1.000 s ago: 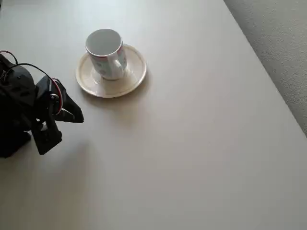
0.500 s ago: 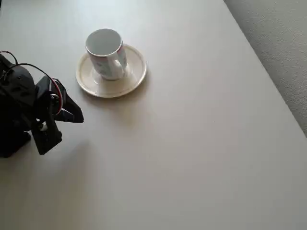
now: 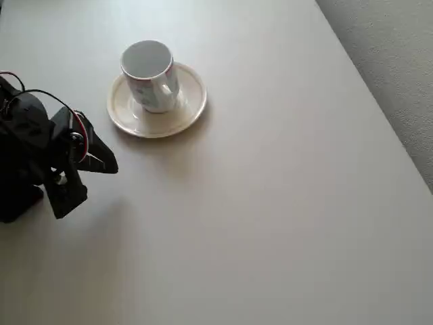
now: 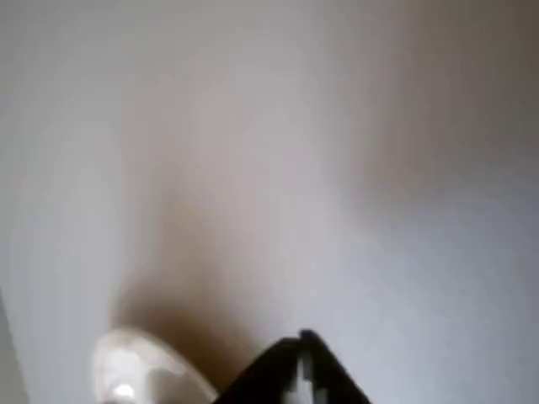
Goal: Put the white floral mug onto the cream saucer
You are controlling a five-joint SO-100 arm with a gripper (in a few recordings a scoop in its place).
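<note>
— Where was the white floral mug [image 3: 150,74] when you looked?

— On the cream saucer [image 3: 157,101], upright, mouth up and empty, sitting toward the far-left part of the dish as the overhead view showed it. A thin red line ran under its rim and its handle faced the near side.

— And the arm?

— Off at the left edge of the pale bench [image 3: 270,203], folded low, well apart from the saucer. The black end effector [image 3: 101,162] pointed right across the bench, its fingers standing apart with nothing between them.

— Did the wrist view add anything?

— It was blurred. The dark tip of the end effector [image 4: 296,366] sat at the bottom edge, with a pale rounded shape beside it at lower left that I could not identify.
</note>
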